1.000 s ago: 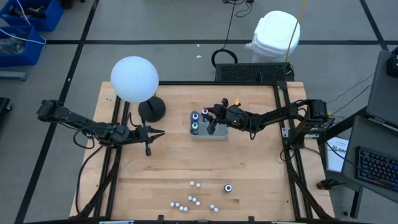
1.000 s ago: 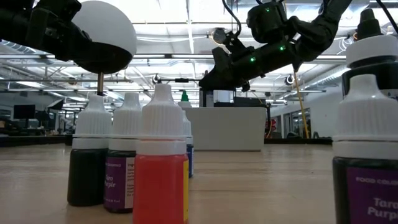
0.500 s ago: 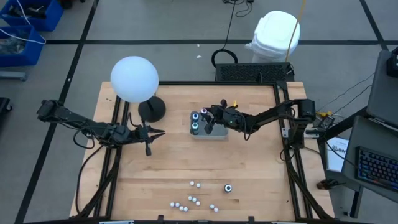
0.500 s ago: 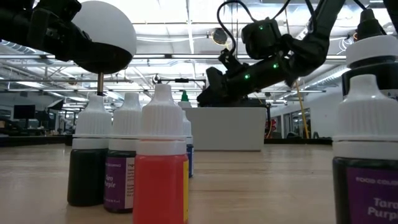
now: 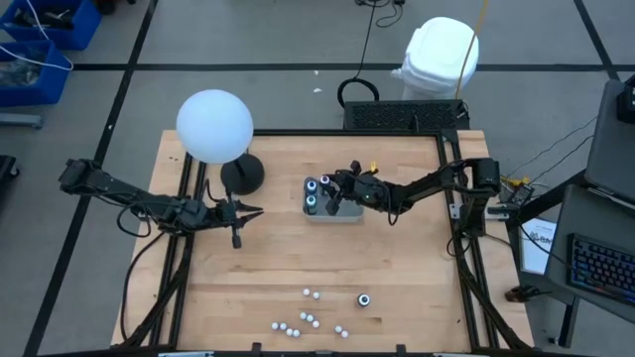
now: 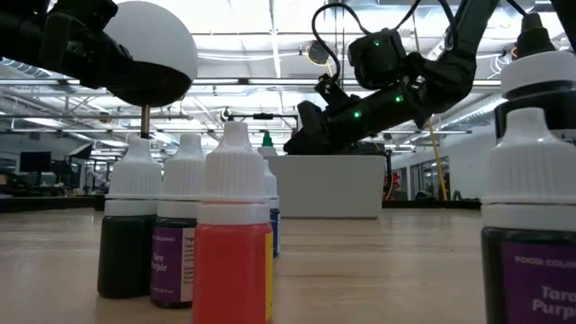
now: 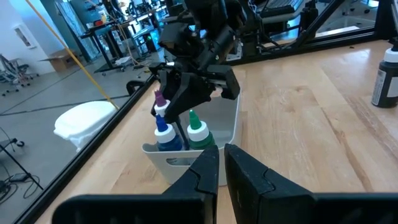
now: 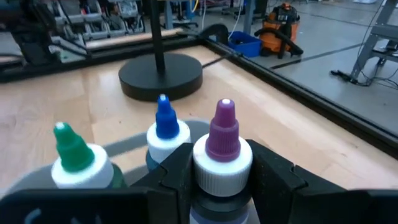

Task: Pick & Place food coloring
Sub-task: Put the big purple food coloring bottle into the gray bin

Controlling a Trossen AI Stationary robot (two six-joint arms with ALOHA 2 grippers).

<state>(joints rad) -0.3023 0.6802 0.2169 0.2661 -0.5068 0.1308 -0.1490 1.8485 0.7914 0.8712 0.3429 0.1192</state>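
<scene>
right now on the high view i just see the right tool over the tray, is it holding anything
observer: Yes. In the right wrist view the right tool is closed on a purple-tipped bottle, with its fingers against the white collar.
operator: what else is in the tray
observer: A blue-tipped bottle and a green-tipped bottle stand upright in the tray.
operator: left tool carrying one
observer: No. The left wrist view shows the left tool shut with nothing in it, pointing at the tray.
</scene>
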